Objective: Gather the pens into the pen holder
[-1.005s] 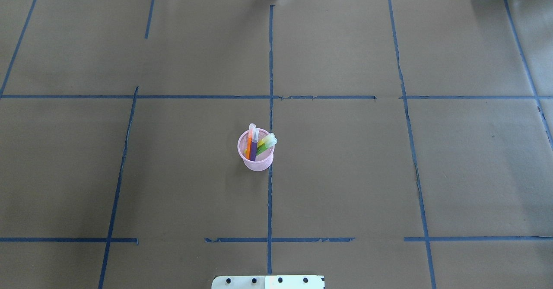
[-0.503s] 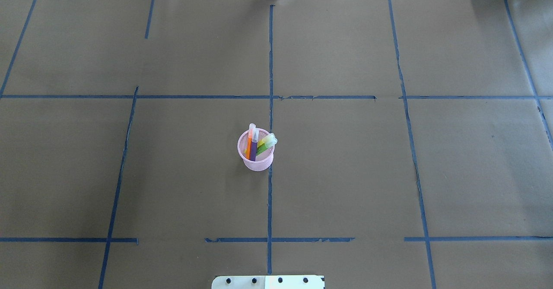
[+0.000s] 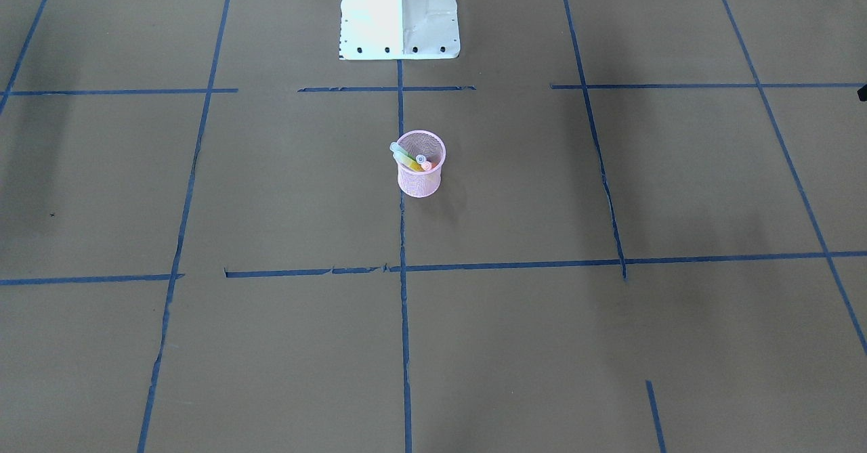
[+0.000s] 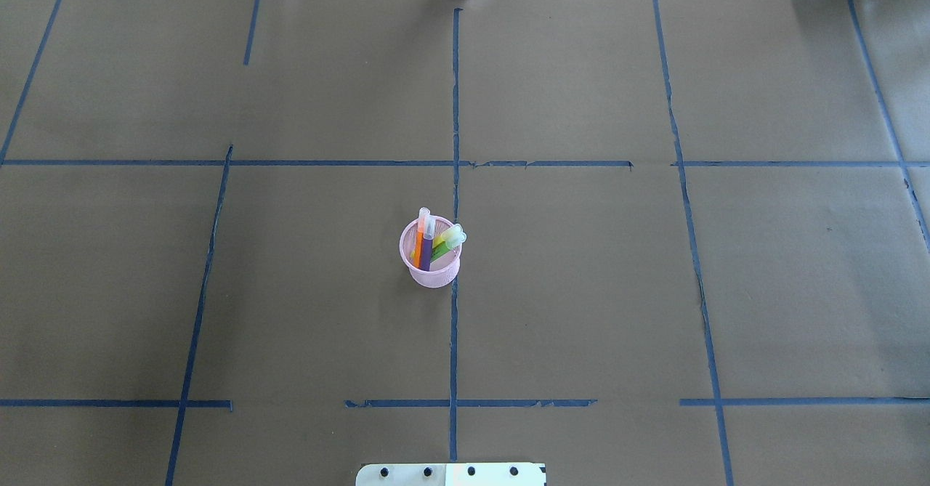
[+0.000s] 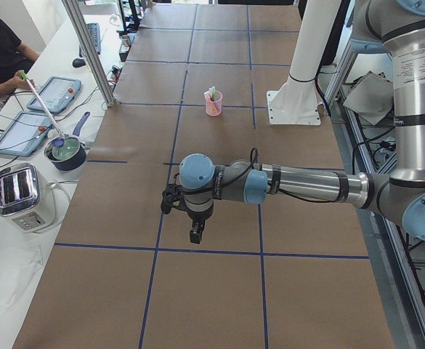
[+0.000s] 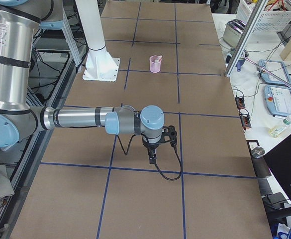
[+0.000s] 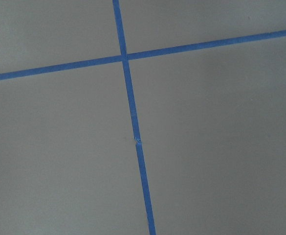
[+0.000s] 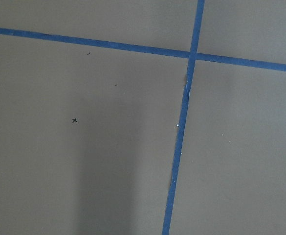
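Note:
The pink mesh pen holder [image 4: 433, 269] stands upright at the table's middle, next to the centre tape line; it also shows in the front view [image 3: 420, 179]. The orange pen [image 4: 419, 243], purple pen [image 4: 426, 251] and green pen [image 4: 447, 241] stand inside it, cap ends up, the green one leaning right. The left gripper [image 5: 195, 233] shows only in the left side view, far from the holder at the table's end, pointing down; I cannot tell if it is open or shut. The same goes for the right gripper [image 6: 151, 158] in the right side view.
Blue tape lines divide the brown table cover. The white robot base plate [image 4: 450, 474] sits at the near edge. Beyond the far edge stand a toaster [image 5: 23, 196], a pot [image 5: 67, 153] and tablets, with a seated person. Both wrist views show only cover and tape.

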Tool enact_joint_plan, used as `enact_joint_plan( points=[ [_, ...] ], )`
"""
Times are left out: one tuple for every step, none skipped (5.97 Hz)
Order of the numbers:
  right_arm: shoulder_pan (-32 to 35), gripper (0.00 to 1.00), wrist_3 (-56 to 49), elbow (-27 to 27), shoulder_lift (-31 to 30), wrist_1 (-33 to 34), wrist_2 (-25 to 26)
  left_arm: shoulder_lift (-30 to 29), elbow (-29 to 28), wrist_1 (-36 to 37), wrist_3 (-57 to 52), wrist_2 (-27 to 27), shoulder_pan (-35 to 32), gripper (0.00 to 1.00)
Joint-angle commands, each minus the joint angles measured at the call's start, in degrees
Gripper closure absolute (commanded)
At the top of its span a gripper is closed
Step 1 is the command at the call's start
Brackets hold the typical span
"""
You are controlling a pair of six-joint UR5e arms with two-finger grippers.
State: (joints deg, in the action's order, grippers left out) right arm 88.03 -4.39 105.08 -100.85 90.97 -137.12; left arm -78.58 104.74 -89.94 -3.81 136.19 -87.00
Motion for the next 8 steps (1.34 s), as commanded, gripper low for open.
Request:
enact_joint_plan(
  points=[
    [-0.05, 0.0, -0.17, 0.21, 0.04, -0.17, 0.44, 0.52, 0.9, 0.2, -0.15, 0.3, -0.1, 0.0],
    [-0.14, 0.0, -0.09, -0.22, 0.12, -0.79, 0.97, 0.7, -0.4, 0.46, -0.23, -0.31, -0.02, 0.0],
    [-0.23, 0.0, -0.09, -0.05, 0.13, -0.79, 2.02, -0.17, -1.37, 0.38, -0.06, -0.14, -0.02, 0.0],
    [-1.45, 0.0, -0.35, -0.31, 0.04, -0.53, 4.38, -0.35, -0.34, 0.99, 0.38, 0.3, -0.02, 0.0],
    [-2.16, 0.0, -0.53, -0.14, -0.05, -0.27, 5.62, -2.87, -0.85, 1.6, 1.42, 0.3, -0.02, 0.0],
    [-2.6, 0.0, -0.44, -0.14, -0.14, 0.0, 5.2, -7.34, -2.42, 5.61, 2.48, -0.13, 0.07, 0.0],
    [-2.69, 0.0, 0.43, -1.44, -0.05, -0.26, 4.76, -7.64, -1.22, 5.82, 2.4, -0.14, -0.01, 0.0],
    [-2.6, 0.0, 0.35, -3.54, 0.04, -0.79, 3.54, -7.99, -0.86, 6.35, 2.31, -0.31, 0.51, 0.0]
  ],
)
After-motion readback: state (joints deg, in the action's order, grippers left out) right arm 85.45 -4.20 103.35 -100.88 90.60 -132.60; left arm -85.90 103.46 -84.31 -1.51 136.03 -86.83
